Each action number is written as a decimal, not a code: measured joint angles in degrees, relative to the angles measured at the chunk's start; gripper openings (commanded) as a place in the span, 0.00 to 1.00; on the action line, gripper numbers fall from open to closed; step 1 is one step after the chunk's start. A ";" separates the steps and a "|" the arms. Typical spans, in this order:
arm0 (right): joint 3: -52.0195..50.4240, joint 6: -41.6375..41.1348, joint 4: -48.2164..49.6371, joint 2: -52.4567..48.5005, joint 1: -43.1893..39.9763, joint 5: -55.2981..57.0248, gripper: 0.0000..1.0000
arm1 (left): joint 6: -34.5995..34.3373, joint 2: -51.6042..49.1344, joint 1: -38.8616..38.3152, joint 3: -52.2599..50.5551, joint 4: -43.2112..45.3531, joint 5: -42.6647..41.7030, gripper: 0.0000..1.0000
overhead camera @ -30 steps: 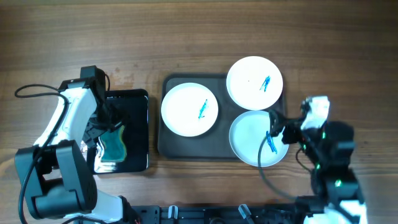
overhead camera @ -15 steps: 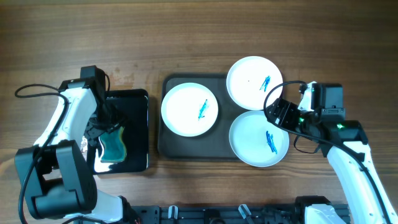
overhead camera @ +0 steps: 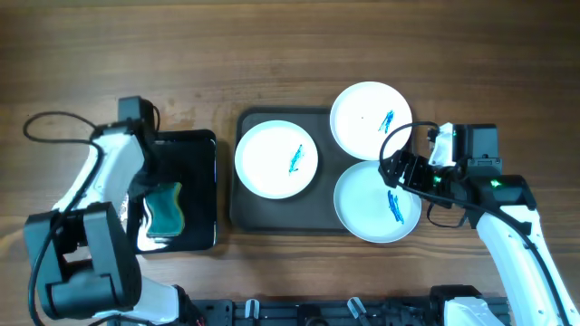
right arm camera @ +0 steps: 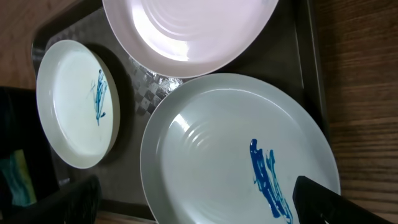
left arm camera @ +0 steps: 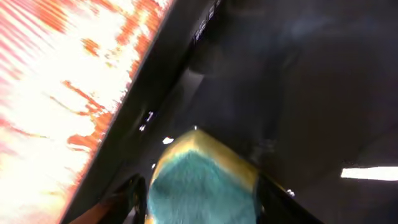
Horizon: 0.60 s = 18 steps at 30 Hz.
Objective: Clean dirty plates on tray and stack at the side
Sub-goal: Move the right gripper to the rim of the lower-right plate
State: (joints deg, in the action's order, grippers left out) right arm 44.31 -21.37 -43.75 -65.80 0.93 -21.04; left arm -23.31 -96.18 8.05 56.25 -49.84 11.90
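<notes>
Sponge (overhead camera: 166, 208) on black tray (overhead camera: 201, 172), beside grey tray (overhead camera: 237, 214)

Robotics lab, wooden table (overhead camera: 290, 54), cabled robot arm (overhead camera: 107, 172)

Wooden table (overhead camera: 290, 54) (brown grain), even light

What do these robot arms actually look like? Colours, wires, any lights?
Both the left arm and right arm have white shells with chunky black joints. A thin black cable loops beside each. The right one shows a small green light. Its fingers are black.
</notes>
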 measured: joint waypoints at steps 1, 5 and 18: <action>0.00 0.02 -0.02 0.00 0.00 -0.20 1.00 | 0.11 -0.02 0.00 -2.97 1.75 -0.24 0.49; 0.00 0.02 -0.07 0.00 0.00 -1.03 1.00 | 0.52 1.05 0.00 -5.95 2.38 -1.92 0.50; 0.00 0.02 0.13 0.00 0.00 -3.41 1.00 | 2.71 12.09 -1.31 -7.28 11.72 -4.52 0.04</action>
State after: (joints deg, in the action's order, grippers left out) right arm 44.31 -21.34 -43.62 -65.80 0.93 -24.45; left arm -20.60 -84.09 6.74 48.97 -38.13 7.38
